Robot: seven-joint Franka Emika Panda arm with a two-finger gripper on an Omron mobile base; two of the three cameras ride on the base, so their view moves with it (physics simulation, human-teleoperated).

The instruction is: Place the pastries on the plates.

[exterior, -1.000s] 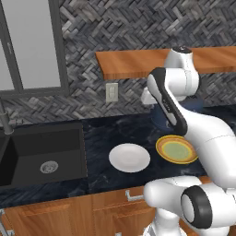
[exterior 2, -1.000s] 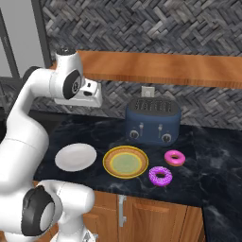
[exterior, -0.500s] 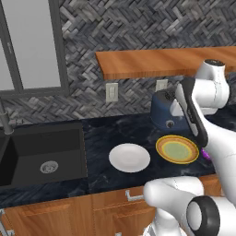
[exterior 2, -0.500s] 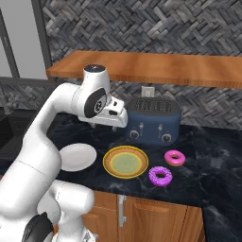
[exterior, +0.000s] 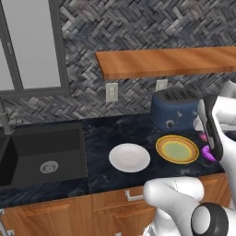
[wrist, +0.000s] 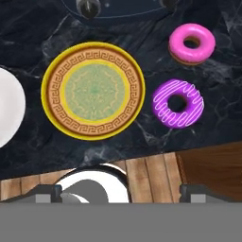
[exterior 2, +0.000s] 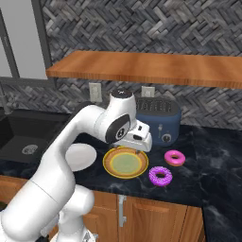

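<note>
Dark marbled tabletop (exterior 2: 208, 156) carries everything, with a blue toaster (exterior 2: 158, 122) at the back against the wall. Yellow-rimmed plate (wrist: 92, 90) with its pale green centre sits mid-counter, bare; white plate (exterior: 129, 157) lies just beside it on the sink side, also bare. Both donuts rest on the tabletop on the far side of the yellow-rimmed plate from the white one: purple donut (wrist: 178, 103) near the front edge and close to the plate's rim without touching it, pink donut (wrist: 192, 43) further back toward the toaster, the two apart from each other. The hand (exterior 2: 137, 139) hangs high over the yellow-rimmed plate, looking straight down; its fingertips are too little in view to say whether they stand open or closed, and nothing appears to be between them. Judged step: approach for the first pick, with no pastry yet placed. The purple donut looks the nearer target. To do this well, the hand should shift sideways until centred over the ring, then descend with fingers straddling one side of the ring or spanning its full width, keeping clear of the plate's rim. A light squeeze suits a soft pastry. The short carry to the yellow-rimmed plate should be lifted clear of the rim.
</note>
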